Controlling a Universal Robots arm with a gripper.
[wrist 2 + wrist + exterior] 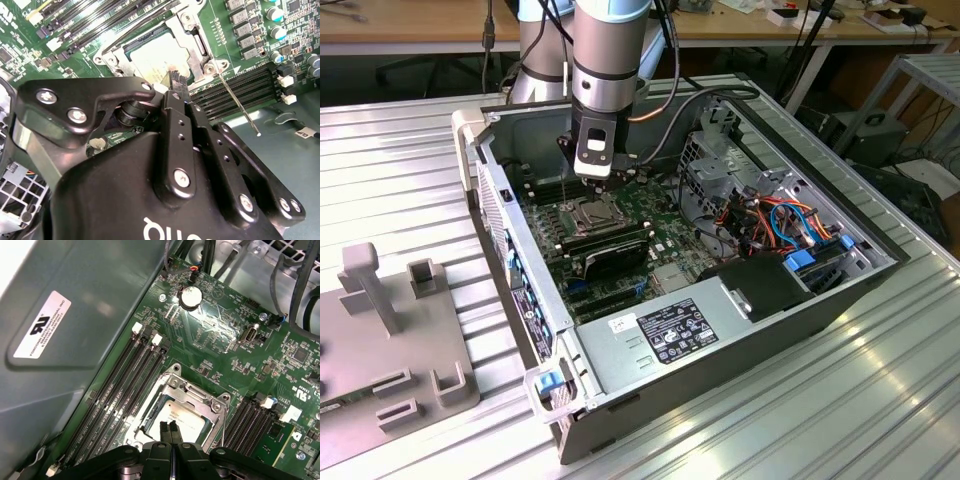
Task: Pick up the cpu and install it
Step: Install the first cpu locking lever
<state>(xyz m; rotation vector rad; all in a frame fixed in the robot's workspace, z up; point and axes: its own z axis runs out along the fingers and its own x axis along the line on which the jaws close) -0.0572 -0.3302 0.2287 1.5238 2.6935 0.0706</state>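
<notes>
Silver-grey, the small flat square cpu (182, 415) lies in the metal socket frame (197, 390) on the green motherboard (215, 335), directly below your black gripper (168, 429). Its fingertips are closed together on nothing; whether they touch the cpu is unclear.

Ext. high; wrist cams near socket (200, 390)

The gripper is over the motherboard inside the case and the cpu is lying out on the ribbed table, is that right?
Not quite. The cpu sits in the socket frame on the motherboard, as the first wrist view shows. The gripper is indeed over the motherboard inside the case.
</notes>
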